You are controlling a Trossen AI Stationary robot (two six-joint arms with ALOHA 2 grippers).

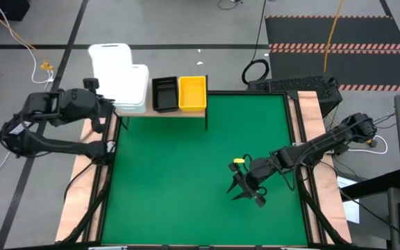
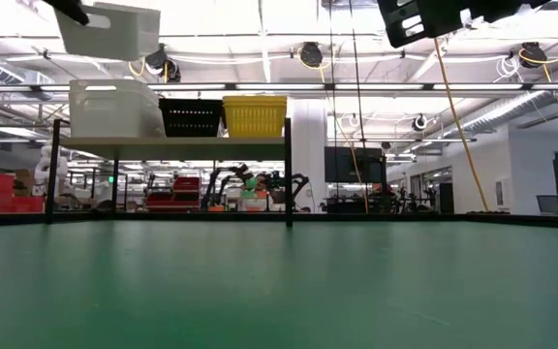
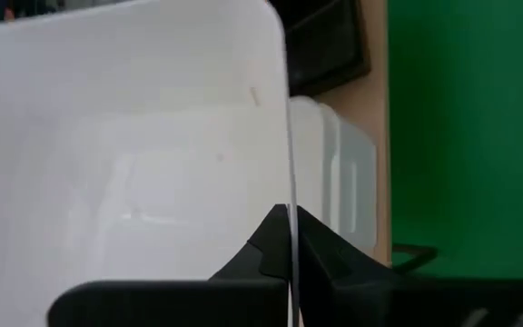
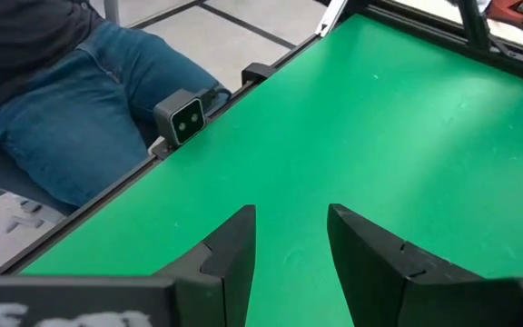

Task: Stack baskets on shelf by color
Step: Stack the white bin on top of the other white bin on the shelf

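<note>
My left gripper (image 1: 103,98) is shut on a white basket (image 1: 110,59), held in the air over the left end of the shelf (image 2: 172,142); the low view shows this basket (image 2: 109,27) above the white baskets (image 2: 114,107) that stand on the shelf. On the wooden top, to their right, sit a black basket (image 1: 164,94) and a yellow basket (image 1: 192,92). My right gripper (image 1: 246,194) hangs open over the green mat, right of centre, touching nothing. My left gripper pinches the lifted white basket by the upper edge of one side wall (image 3: 288,195), one finger (image 3: 260,254) inside and the other outside. The fingers come from the table's left. The basket is lifted clear above the white baskets (image 3: 334,173) on the shelf, slightly tilted.
The green mat (image 1: 186,173) is bare around my right gripper (image 4: 289,245). The shelf stands at the mat's far left on thin black legs (image 2: 288,174). A person's leg in jeans (image 4: 71,100) shows beyond the table's near edge, by the low camera (image 4: 187,116).
</note>
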